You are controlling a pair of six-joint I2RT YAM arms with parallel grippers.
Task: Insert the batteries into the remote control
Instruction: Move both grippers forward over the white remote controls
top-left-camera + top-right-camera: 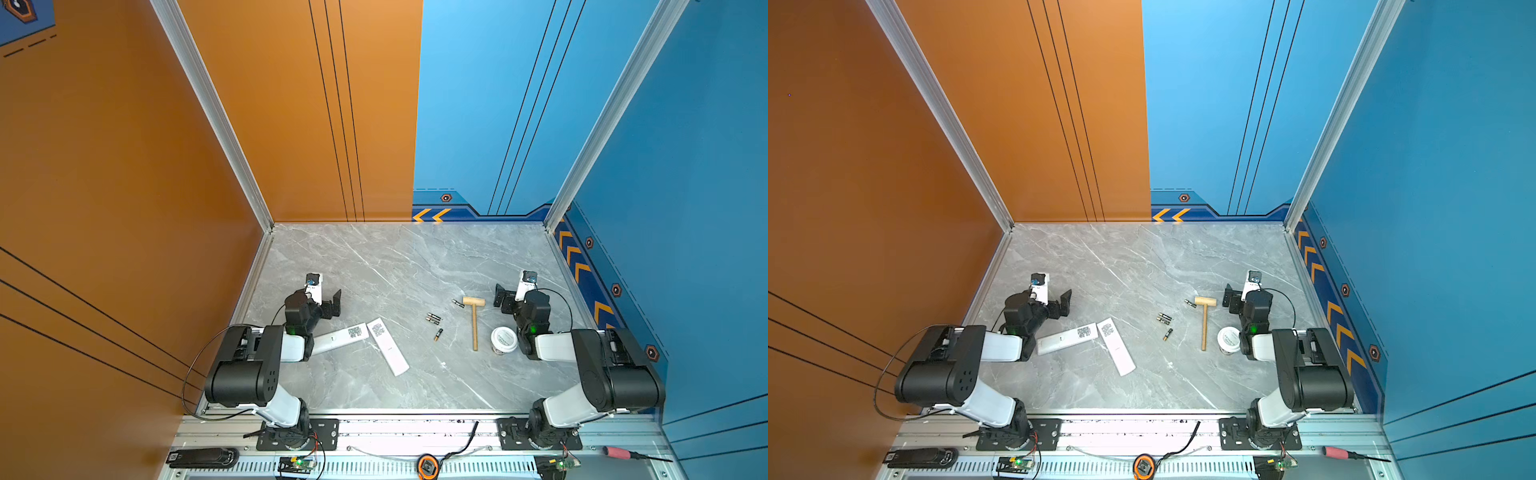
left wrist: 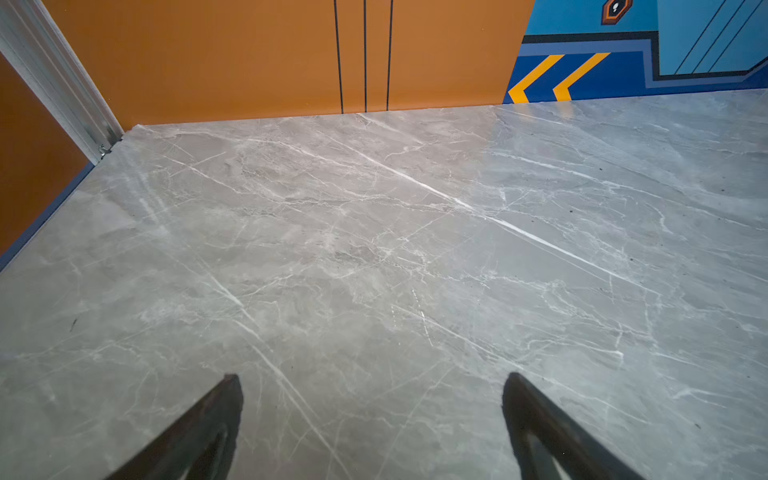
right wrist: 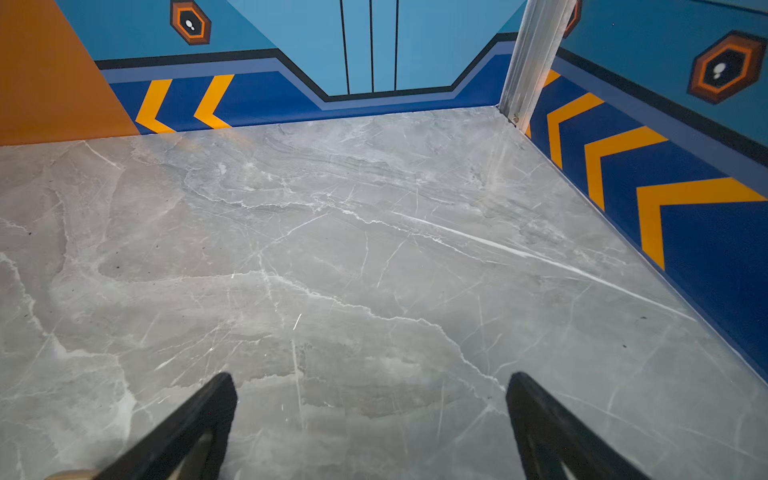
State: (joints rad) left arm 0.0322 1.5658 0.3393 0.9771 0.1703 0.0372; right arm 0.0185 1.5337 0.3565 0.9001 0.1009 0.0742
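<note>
Two white remote controls lie in a V left of the table's middle, one point(image 1: 338, 336) point(image 1: 1065, 338) partly under my left arm, the other point(image 1: 388, 347) point(image 1: 1116, 347) beside it, both showing printed code labels. Several batteries lie to their right: a pair point(image 1: 433, 318) point(image 1: 1164, 318), a single one point(image 1: 438, 334) point(image 1: 1168, 334), and one point(image 1: 458, 303) point(image 1: 1190, 303) by the mallet's head. My left gripper point(image 1: 333, 302) point(image 1: 1064, 301) point(image 2: 372, 378) is open and empty behind the remotes. My right gripper point(image 1: 500, 297) point(image 1: 1228, 296) point(image 3: 372, 376) is open and empty right of the mallet. Both wrist views show mostly bare marble and walls.
A wooden mallet point(image 1: 474, 320) point(image 1: 1204, 324) lies between the batteries and my right arm. A white round tub point(image 1: 504, 340) point(image 1: 1228, 340) stands next to the right arm's wrist. Walls close the table on the left, back and right.
</note>
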